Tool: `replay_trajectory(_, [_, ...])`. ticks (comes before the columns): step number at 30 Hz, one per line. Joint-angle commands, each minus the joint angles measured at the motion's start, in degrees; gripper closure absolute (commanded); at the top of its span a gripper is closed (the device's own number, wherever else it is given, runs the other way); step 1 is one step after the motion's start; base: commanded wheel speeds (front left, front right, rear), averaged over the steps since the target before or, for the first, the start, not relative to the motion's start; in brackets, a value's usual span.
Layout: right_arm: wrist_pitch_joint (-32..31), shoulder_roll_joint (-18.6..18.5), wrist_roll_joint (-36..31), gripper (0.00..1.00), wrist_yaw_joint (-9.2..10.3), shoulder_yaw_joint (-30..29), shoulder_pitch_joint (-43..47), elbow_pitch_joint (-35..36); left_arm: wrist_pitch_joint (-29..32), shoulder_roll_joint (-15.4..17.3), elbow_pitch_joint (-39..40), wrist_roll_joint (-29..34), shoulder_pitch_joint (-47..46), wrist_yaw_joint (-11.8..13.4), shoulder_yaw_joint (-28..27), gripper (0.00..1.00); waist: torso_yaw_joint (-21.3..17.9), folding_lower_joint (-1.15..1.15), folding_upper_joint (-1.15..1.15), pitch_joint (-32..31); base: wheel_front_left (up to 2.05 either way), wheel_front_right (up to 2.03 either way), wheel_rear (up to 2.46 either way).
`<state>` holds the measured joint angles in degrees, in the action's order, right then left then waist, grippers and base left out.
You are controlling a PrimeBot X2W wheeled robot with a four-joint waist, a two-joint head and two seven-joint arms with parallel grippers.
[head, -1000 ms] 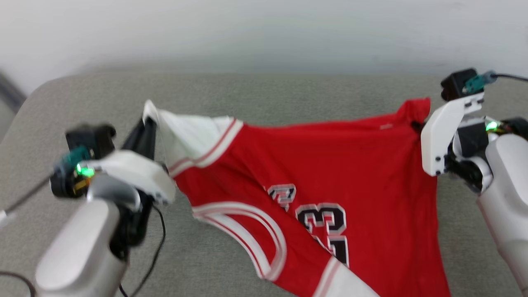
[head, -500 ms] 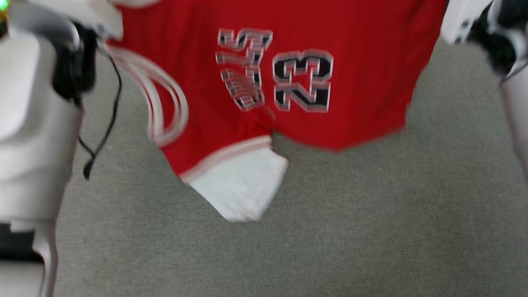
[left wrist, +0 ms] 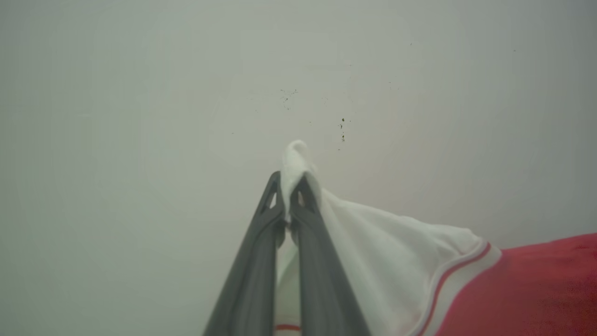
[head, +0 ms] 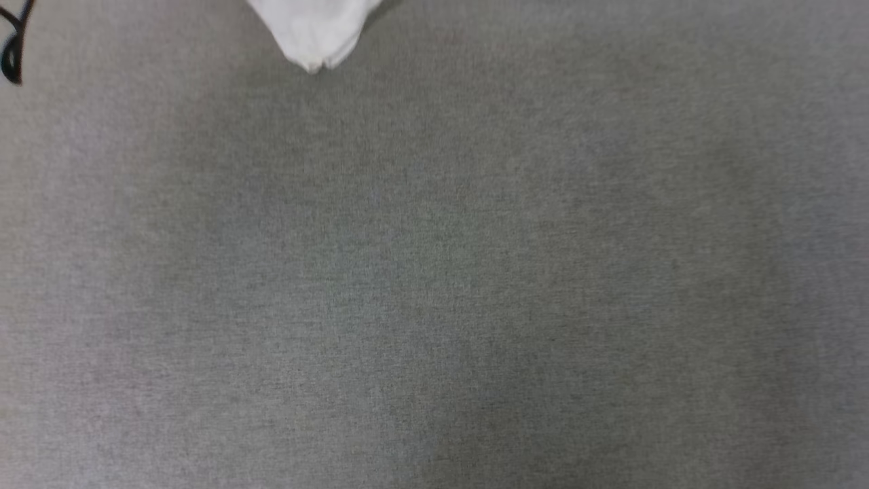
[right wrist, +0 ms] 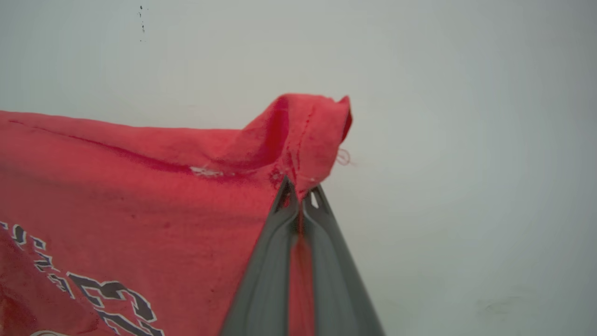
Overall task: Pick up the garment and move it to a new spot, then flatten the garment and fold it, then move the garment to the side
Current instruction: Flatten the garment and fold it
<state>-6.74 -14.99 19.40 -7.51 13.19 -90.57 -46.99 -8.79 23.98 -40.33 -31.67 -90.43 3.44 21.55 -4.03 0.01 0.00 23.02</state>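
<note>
The garment (right wrist: 140, 196) is a red shirt with white sleeves and black white-outlined lettering, held up in the air in front of a pale wall. My left gripper (left wrist: 288, 184) is shut on the tip of a white sleeve (left wrist: 382, 252). My right gripper (right wrist: 301, 193) is shut on a bunched red hem corner (right wrist: 308, 126). In the head view the tip of the other white sleeve (head: 312, 30) hangs at the top edge over the grey surface (head: 434, 272).
A black cable loop (head: 13, 47) shows at the head view's top left corner. A pale wall (left wrist: 140, 93) with a few dark specks stands behind the shirt in both wrist views.
The head view has tilted down: arms and the red body of the shirt have left its top edge. Both grippers keep their hold.
</note>
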Motion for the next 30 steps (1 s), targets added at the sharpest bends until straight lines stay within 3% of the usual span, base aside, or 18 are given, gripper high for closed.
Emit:
replay_trajectory(1, [0.7, -0.3, 0.5, 1.00, 0.04, 0.3, -0.9, -0.5, -0.3, -0.1, -0.3, 0.2, -0.9, -0.2, -0.1, 1.00, 0.5, -0.01, 0.00, 2.7, 0.00, 0.00, 0.00])
replay_trajectory(10, [3.0, -0.8, 3.6, 1.00, 0.04, 5.0, -4.7, -5.6, -1.0, -2.7, -4.9, -1.6, -0.9, -2.0, 0.6, 1.00, 2.7, -0.01, 0.00, 9.3, 0.00, 0.00, 0.00])
replay_trajectory(17, [5.2, -1.4, 7.9, 1.00, 0.04, 10.5, -0.7, -9.7, -3.0, -5.2, -9.8, -4.0, 3.6, -4.6, 0.4, 1.00, 3.6, -0.01, 0.00, 10.5, 0.00, 0.00, 0.00])
replay_trajectory(23, [8.1, -2.2, 12.9, 1.00, 0.04, 16.1, 8.3, -10.5, -5.2, -6.6, -11.9, -6.5, 13.7, -6.6, -0.4, 1.00, 4.3, -0.01, 0.00, 7.0, 0.00, 0.00, 0.00])
replay_trajectory(30, [12.7, -3.1, 19.0, 1.00, 0.04, 20.5, 25.4, -8.4, -6.3, -6.5, -8.0, -8.7, 34.1, -7.0, -2.2, 1.00, 4.8, -0.01, 0.00, -1.9, 0.00, 0.00, 0.00])
